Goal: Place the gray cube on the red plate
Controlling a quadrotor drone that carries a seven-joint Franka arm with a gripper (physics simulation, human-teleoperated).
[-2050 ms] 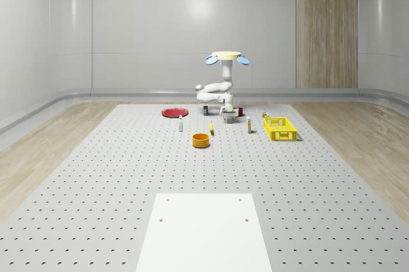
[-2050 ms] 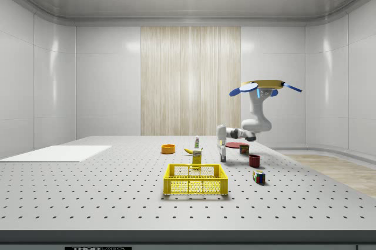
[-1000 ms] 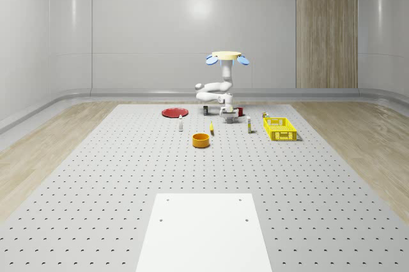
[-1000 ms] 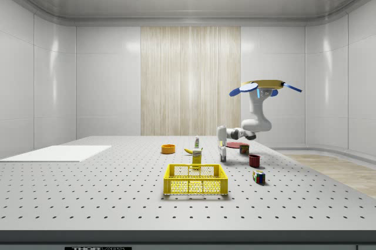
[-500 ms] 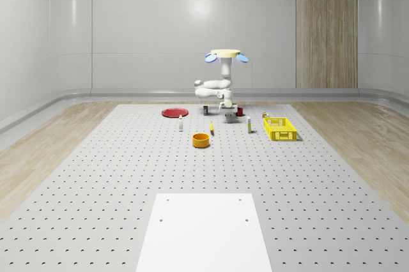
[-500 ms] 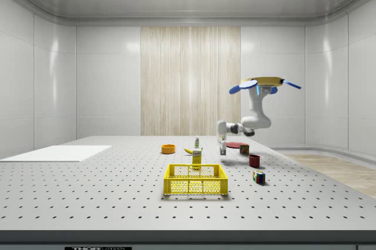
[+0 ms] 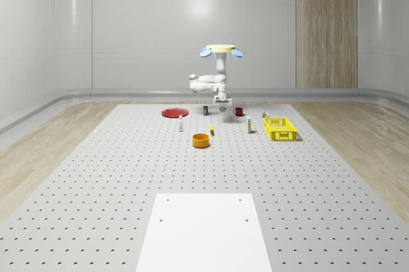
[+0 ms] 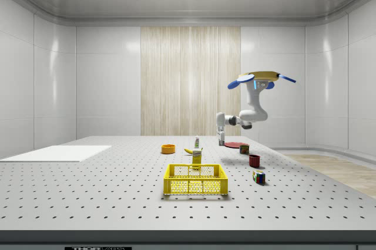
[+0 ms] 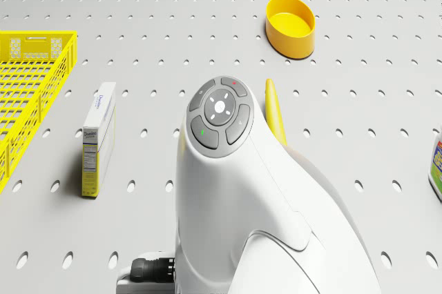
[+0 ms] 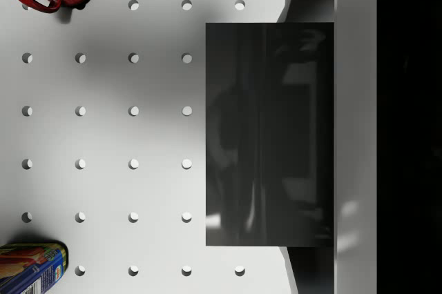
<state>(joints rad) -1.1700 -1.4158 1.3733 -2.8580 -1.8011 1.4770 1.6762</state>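
Aloft above the table [image 7: 96, 176], my gripper [image 10: 269, 135] pinches the gray cube [image 10: 269, 135], lifted clear so I can carry it to the red plate [image 7: 174, 112].

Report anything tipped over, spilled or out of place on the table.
Nothing stands out. The white carton stands upright beside the yellow basket, the orange bowl sits level, and the gray cube is held off the table in the pincer.
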